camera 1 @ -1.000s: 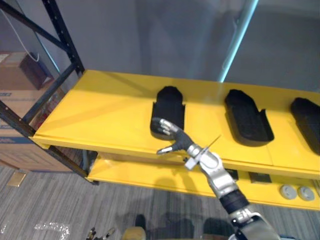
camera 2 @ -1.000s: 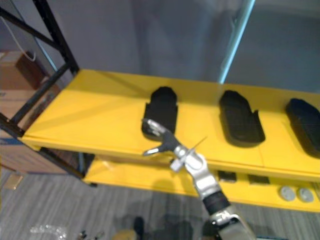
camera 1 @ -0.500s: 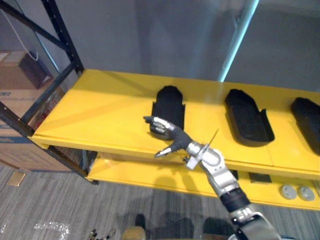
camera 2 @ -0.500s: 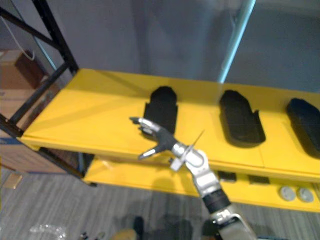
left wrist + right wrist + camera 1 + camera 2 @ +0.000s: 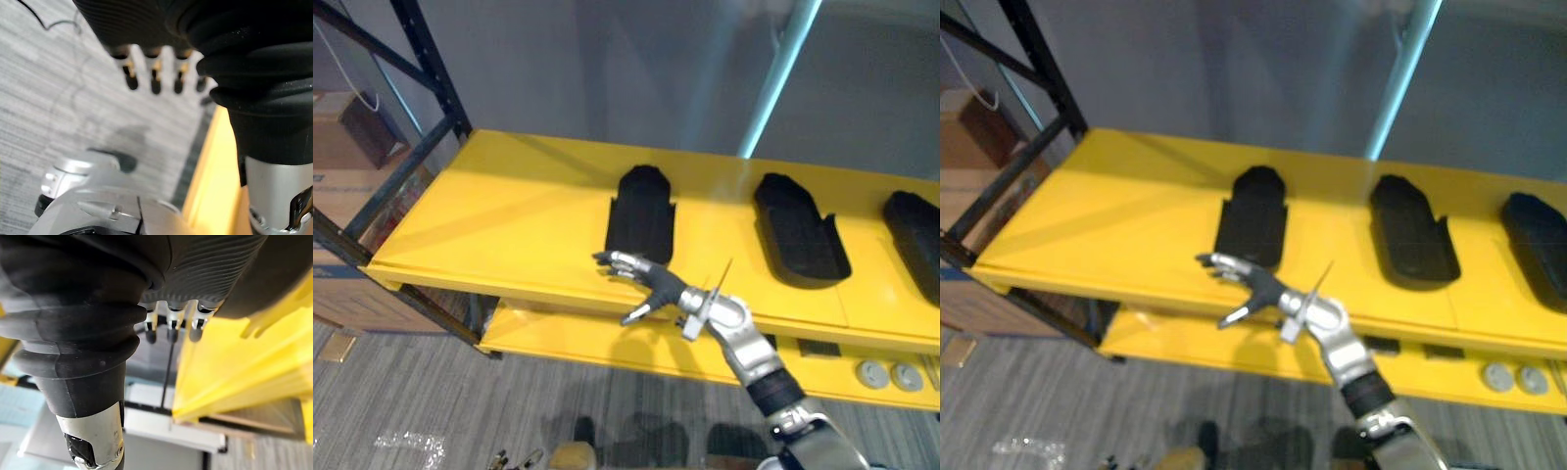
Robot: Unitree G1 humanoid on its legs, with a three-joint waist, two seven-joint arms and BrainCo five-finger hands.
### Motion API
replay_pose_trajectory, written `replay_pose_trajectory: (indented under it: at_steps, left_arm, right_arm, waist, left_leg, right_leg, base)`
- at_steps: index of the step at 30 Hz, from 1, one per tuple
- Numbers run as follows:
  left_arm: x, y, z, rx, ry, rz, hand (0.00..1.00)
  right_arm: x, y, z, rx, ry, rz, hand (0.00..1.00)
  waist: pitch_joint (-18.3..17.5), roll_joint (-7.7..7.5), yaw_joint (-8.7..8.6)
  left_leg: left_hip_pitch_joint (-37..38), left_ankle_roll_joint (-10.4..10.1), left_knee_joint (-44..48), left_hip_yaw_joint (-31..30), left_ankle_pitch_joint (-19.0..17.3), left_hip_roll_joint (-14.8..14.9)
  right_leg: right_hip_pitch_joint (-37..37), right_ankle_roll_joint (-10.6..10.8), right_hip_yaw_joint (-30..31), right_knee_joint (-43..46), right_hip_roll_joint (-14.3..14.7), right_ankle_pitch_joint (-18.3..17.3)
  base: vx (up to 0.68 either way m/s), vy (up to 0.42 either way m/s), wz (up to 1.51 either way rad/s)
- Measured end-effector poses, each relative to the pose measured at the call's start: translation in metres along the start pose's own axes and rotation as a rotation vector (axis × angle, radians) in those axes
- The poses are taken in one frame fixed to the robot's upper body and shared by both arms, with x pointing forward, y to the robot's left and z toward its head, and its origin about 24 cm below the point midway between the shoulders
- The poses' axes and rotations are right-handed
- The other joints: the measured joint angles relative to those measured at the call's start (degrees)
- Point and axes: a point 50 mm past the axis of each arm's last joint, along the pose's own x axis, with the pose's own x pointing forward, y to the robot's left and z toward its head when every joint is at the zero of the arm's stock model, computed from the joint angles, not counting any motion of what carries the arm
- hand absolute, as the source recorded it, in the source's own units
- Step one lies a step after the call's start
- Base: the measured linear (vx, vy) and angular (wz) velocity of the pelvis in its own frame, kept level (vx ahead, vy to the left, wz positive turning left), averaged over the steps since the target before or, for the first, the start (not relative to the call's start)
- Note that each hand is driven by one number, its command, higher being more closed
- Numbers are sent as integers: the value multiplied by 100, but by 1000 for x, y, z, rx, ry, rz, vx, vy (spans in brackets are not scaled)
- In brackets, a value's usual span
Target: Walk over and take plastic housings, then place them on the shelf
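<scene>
— At the right end of the shelf (image 5: 509, 215), what is cut off?
— The right-end housing (image 5: 915, 237) is cropped by the frame there, so only part of it is seen. On the lower shelf (image 5: 568, 335), two round discs (image 5: 888, 375) and some dark flat pieces (image 5: 822, 350) are glimpsed under the upper board's front edge; what they are cannot be made out. Beyond the left end, cardboard boxes (image 5: 347, 294) are partly masked by the rack's black posts (image 5: 435, 73).
— What has changed over the last second?
— The right hand (image 5: 658, 285) was laid over the near end of the left-end housing (image 5: 641, 211) then. It has since been drawn back toward the front edge and is now held just before that near end. Whether the fingertips touch it cannot be told. The housing itself has not been shifted.
— How are the fingers set?
— The right hand's fingers (image 5: 168, 330) are held straight and spread, the thumb apart below them, and nothing is gripped. The left hand (image 5: 155, 81) is seen above the floor (image 5: 44, 98), its fingers loosely extended and empty.
— What is carried by the shelf?
— Three black plastic housings are laid flat along it, well apart: the left-end housing, then the middle housing (image 5: 798, 230), then the right-end housing.
</scene>
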Motion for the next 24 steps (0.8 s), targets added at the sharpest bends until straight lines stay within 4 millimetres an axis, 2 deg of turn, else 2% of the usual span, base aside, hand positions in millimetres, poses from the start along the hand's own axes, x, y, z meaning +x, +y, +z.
replay_pose_trajectory:
  at_steps: [12,17,24]
  left_arm:
    - [0,0,0,1,5,-5,0]
    - [0,-1,-2,4,12,-7,0]
    - [0,-1,-2,6,14,-10,0]
  right_arm:
    - [-2,6,-16,38,92,58,0]
    - [-5,0,-26,-16,151,-78,0]
    - [-7,-14,-20,-105,125,-226,0]
  waist:
    - [-6,-11,9]
    - [-6,-11,11]
    - [-6,-10,11]
  left_leg:
    - [0,7,0,-7,0,-24]
    - [2,9,0,-8,1,-35]
    - [5,9,0,-7,1,-40]
  right_leg:
    - [7,7,-11,-5,-12,3]
    - [7,13,-11,2,-13,7]
    - [12,17,-13,1,-13,9]
  base:
    - [0,0,0]
    - [0,0,0]
    - [0,0,0]
